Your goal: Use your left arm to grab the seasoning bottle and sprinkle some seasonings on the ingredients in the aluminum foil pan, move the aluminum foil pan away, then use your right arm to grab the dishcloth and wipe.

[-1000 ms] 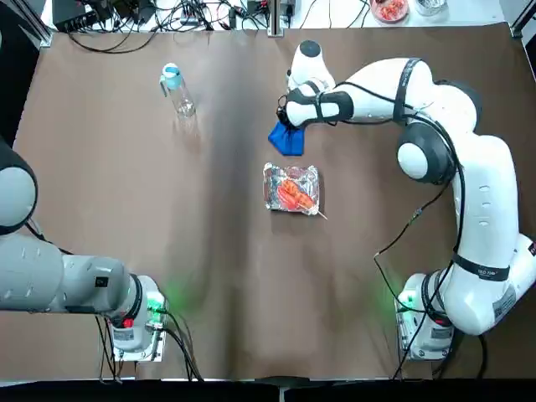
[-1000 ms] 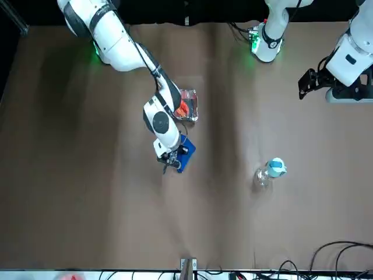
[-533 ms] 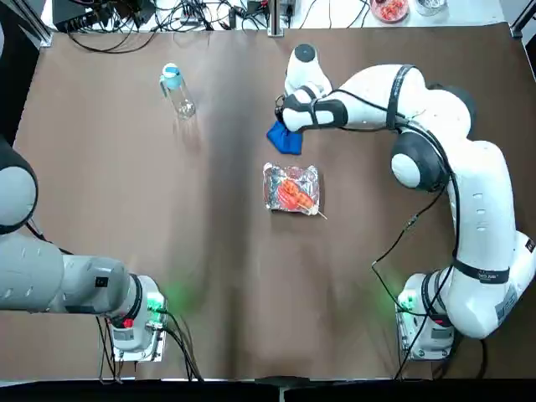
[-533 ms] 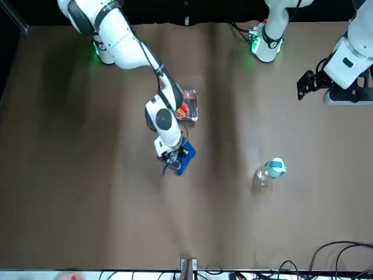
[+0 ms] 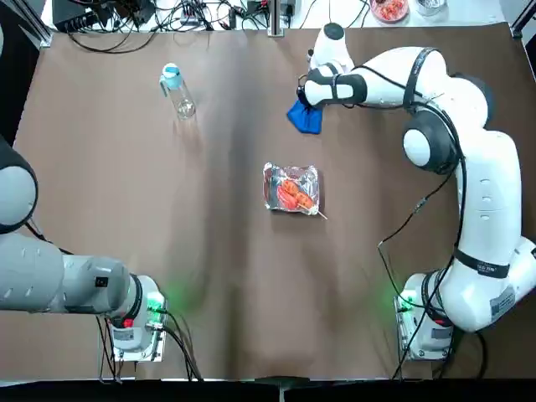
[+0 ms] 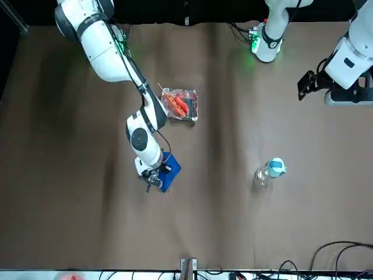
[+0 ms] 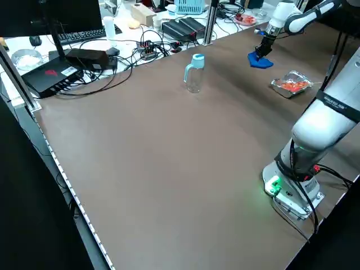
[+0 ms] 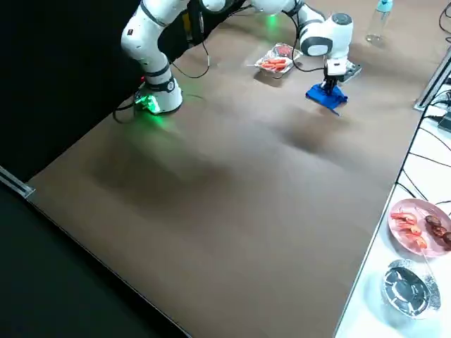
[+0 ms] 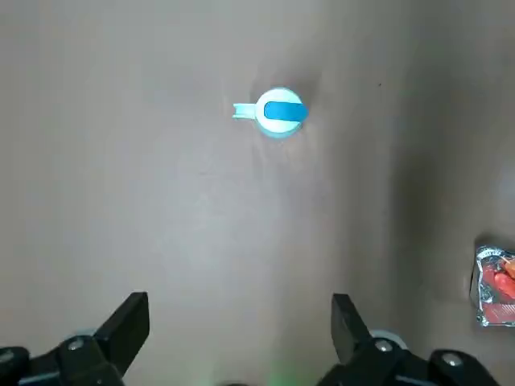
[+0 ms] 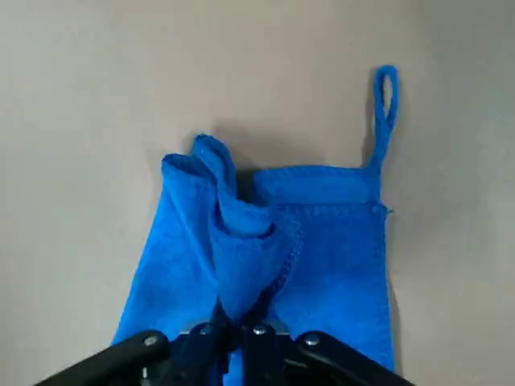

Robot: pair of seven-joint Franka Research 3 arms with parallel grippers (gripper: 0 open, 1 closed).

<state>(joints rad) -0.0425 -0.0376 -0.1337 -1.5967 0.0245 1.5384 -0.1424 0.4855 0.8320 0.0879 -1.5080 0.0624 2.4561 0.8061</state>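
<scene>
A blue dishcloth [image 10: 334, 273] is pinched in the end effector of the right arm [image 5: 488, 205], beyond the aluminum foil pan [image 5: 273, 178] as seen from the robot's bases and slightly to the pan's right. The right end effector [image 10: 235, 322] is closed on a bunched fold, its fingers nearly together; a grip near the middle probably leaves the loose fabric spread as a wiping face. The cloth touches the worktop [image 5: 167, 218]. The left arm [image 5: 75, 280] is parked well to the pan's left, its end effector [image 9: 241, 297] spread wide and empty, presumably to leave the wiping to its partner. The seasoning bottle [image 7: 194, 76] stands upright beyond the pan and well to its left, likely out of the cloth's way, its clear body topped by a light blue cap and fitted with a side handle. The pan itself is a crinkled, shiny silver tray, roughly rectangular, holding orange-red ingredients [image 5: 295, 196], with a thin skewer [image 5: 322, 215] poking past one corner. Wiping appears to be the step in hand; a low sweep too close to the pan could nudge it or catch the skewer.
</scene>
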